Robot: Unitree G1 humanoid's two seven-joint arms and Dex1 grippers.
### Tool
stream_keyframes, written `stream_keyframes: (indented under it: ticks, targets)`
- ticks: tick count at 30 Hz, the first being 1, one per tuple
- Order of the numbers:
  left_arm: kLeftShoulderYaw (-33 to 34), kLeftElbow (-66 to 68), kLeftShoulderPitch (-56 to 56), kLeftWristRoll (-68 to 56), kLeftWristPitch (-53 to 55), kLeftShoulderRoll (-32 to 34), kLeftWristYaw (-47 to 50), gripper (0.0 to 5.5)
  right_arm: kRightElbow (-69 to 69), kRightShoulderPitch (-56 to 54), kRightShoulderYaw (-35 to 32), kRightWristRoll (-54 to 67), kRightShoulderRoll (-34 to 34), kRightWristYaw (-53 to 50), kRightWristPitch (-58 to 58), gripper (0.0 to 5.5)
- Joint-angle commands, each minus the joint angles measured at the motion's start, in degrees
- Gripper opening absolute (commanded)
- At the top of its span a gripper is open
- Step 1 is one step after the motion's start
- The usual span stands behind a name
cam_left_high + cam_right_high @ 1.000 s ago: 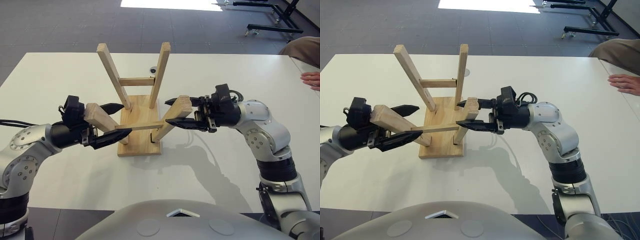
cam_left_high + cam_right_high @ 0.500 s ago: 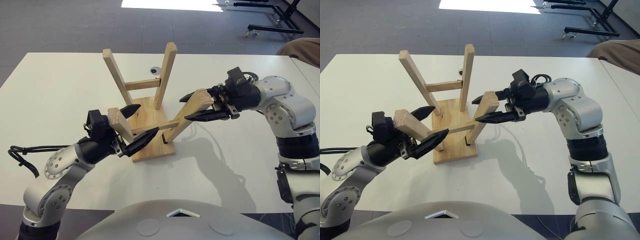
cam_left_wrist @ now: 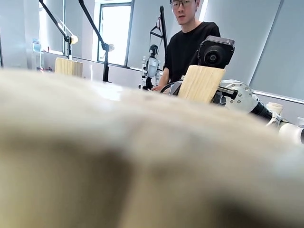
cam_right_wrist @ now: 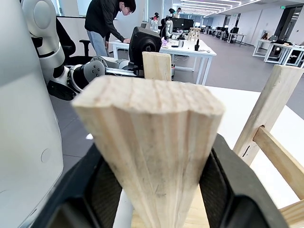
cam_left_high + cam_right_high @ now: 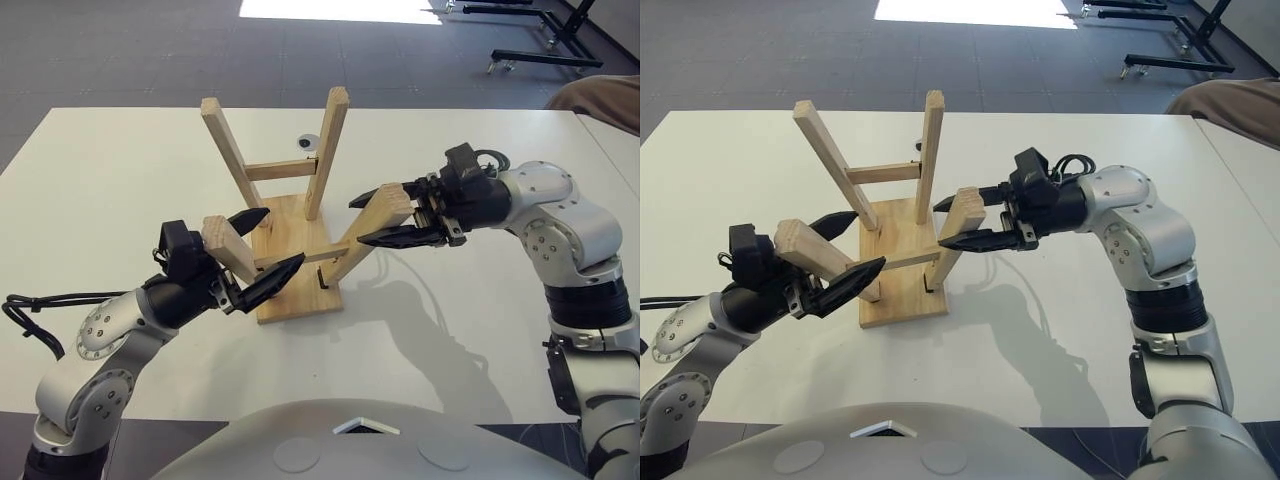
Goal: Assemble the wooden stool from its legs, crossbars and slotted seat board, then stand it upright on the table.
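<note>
The wooden stool lies upside down with its slotted seat board (image 5: 300, 292) flat on the white table (image 5: 110, 170) and its legs pointing up. Two far legs (image 5: 228, 150) (image 5: 325, 150) are joined by a crossbar (image 5: 275, 170). A second crossbar (image 5: 300, 257) links the two near legs. My left gripper (image 5: 284, 235) is shut on the near-left leg (image 5: 226, 245). On the near-right leg (image 5: 378, 212) my right gripper (image 5: 356, 222) is shut; the right wrist view shows that leg's end (image 4: 152, 142) between dark pads (image 4: 102, 190).
A small round white object (image 5: 308, 142) lies on the table just behind the stool. Bare tabletop stretches to both sides and toward the near edge. A person's sleeve (image 5: 600, 98) rests at the far right corner, away from the stool.
The stool has turned on the table with both grippers holding its near legs. My left arm drew in nearer with its elbow swung inward; in the last half second everything shifted slightly left.
</note>
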Motion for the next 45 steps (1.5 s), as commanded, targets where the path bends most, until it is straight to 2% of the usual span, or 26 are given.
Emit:
stream_keyframes:
  ticks: [1,16,17,31,38,45]
  targets:
    - [-0.2,2.4,-2.8,-1.7,3.1,3.1,-3.6,4.64,-3.4,2.7,4.7,-1.5,3.4,-2.8,0.6,2.04]
    - [2.9,9.4,-7.2,-4.7,4.7,5.0,-8.0,4.64,-5.7,5.6,4.4,-2.8,5.4,-8.7,-2.6,2.04]
    - [3.2,9.7,-7.3,-5.0,4.9,5.3,-8.3,4.64,-5.9,5.6,4.3,-3.0,5.5,-9.4,-2.8,2.41]
    - [7.3,11.6,-10.0,-7.3,9.3,8.4,-12.1,4.64,-9.2,8.4,0.8,-0.5,6.5,-13.1,-3.7,5.04]
    - [9.7,9.6,-11.7,-11.1,10.7,8.2,-12.0,4.64,-11.7,8.9,-8.6,9.4,7.8,-18.2,-1.2,5.04]
    - [14.0,6.2,-13.2,-20.1,10.8,6.3,-6.8,4.64,-13.9,1.9,-18.2,31.4,8.4,-29.5,4.2,5.04]
